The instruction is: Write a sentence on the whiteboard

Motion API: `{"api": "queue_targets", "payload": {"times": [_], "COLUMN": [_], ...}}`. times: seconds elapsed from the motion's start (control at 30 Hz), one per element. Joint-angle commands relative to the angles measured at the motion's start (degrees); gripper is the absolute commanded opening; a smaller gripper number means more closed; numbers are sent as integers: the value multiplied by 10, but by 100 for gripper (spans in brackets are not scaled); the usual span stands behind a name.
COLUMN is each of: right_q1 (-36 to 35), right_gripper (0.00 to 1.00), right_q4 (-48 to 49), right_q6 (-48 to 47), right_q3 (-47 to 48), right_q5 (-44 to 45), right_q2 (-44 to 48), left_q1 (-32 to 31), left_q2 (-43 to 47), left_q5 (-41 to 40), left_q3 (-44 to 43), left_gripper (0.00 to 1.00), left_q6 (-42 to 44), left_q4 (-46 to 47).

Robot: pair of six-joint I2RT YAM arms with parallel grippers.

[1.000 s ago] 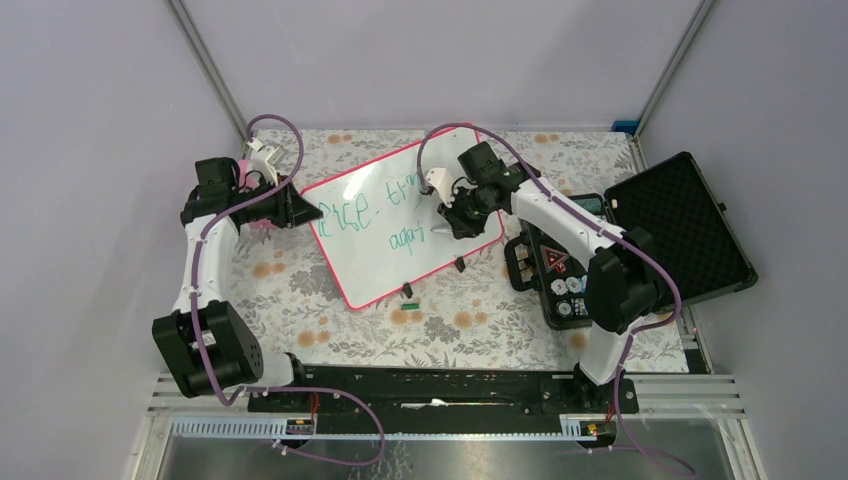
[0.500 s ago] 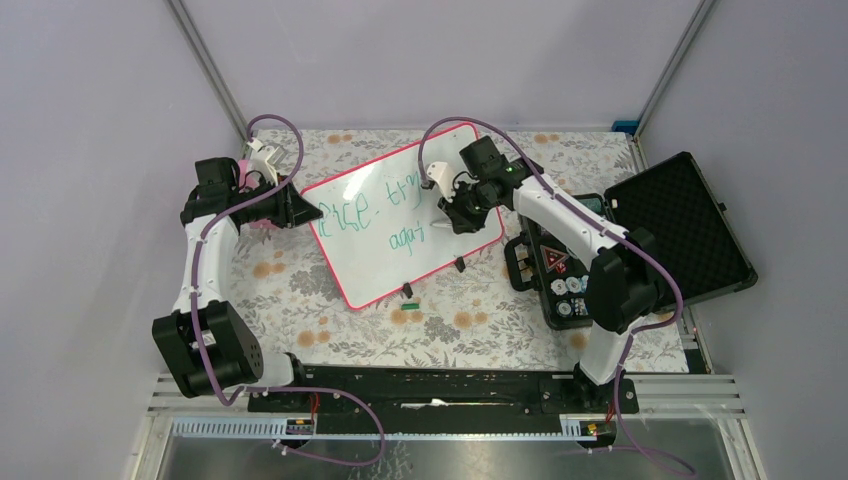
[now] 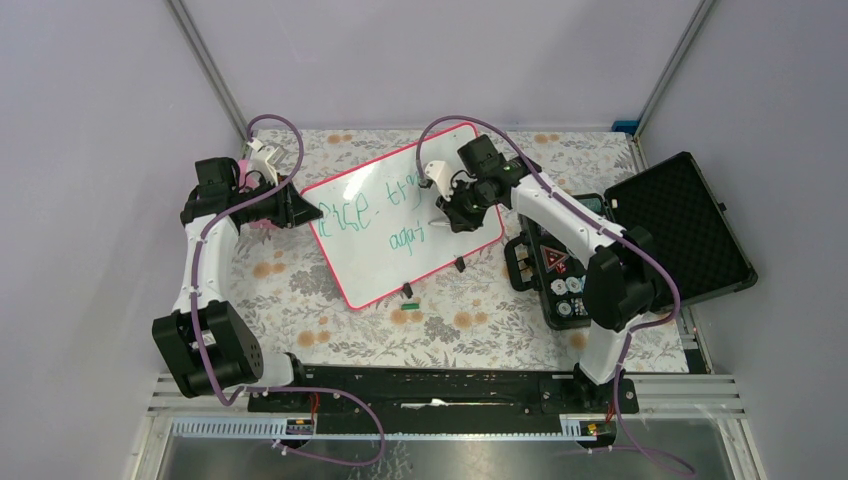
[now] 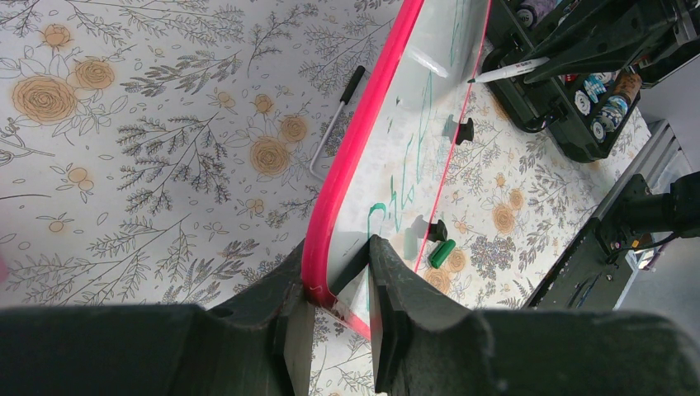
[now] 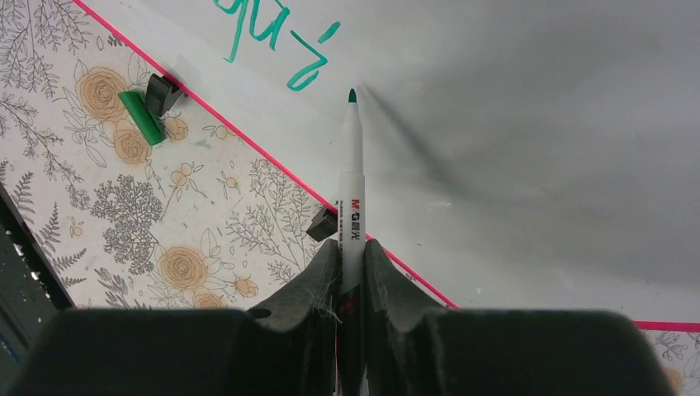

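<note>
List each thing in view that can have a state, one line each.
whiteboard: partly written on, one edge clamped.
sentence: a few green words written.
marker: uncapped, tip at the whiteboard, contact unclear.
green cap: off, lying beside the whiteboard.
black case: open, lid laid back.
left gripper: shut on the whiteboard's edge.
right gripper: shut on the marker.

From above, the sentence (image 3: 372,213) is large enough for you to read in part. In the right wrist view its letters run off the edge at 11 o'clock, and the marker (image 5: 352,177) has its back end hidden between the fingers of the right gripper (image 5: 351,247).
</note>
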State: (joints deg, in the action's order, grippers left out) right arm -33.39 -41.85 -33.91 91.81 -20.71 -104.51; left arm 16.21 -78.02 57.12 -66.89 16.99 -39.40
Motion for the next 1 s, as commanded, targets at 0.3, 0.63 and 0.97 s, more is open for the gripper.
{"api": "queue_targets", "payload": {"times": [0.3,0.63,0.97], "right_q1": [-11,-12,-12], "right_gripper": [0,0,0], "right_q4": [-9,-8,0], "right_q6": [-8,-9,-8], "right_q3": [34,29,-17], "right_q5": [-17,-11,-19], "right_q2": [-15,-28,-16], "left_q1": [-10,-9,-9], "left_q2": [15,18,19], "left_q5": [-30,-33,-35], "left_q3": [3,6,7], "left_gripper": [0,0,0], "left_q6": [46,47,48], "left_q4": [7,7,7]}}
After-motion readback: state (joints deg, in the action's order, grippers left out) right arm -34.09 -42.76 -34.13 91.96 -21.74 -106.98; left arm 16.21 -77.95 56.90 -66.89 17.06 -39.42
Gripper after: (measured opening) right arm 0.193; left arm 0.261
